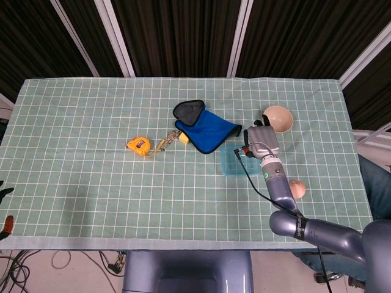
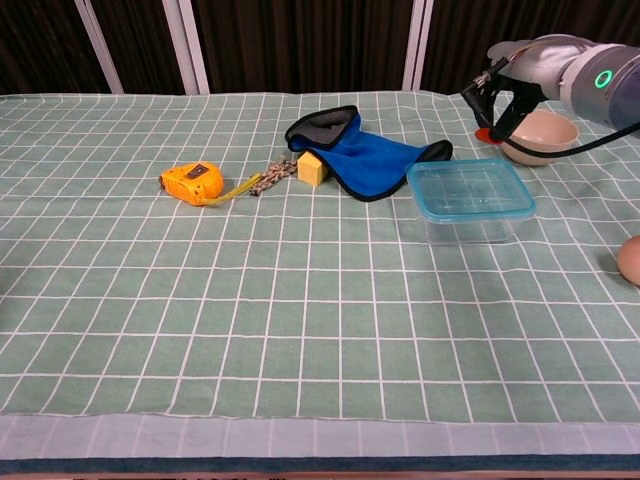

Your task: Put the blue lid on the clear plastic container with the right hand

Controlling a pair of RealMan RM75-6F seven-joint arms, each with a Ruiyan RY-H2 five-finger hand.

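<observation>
Blue lid (image 2: 471,189) on clear container (image 2: 470,218), beside blue cloth (image 2: 372,160); right hand (image 2: 497,97) above, grip unclear.

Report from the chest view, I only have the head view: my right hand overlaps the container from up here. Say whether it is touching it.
Observer: No. In the chest view the right hand hangs above and behind the clear plastic container, with open air between them.
Operator: Check the lid's seating.
Observer: The blue lid lies level on the container, and its rim follows the top edge along the front and both sides that show.
Operator: Say what is behind the hand.
Observer: From the chest camera the hand's fingers point down in front of the left edge of the beige bowl. I cannot tell whether they touch it.
</observation>
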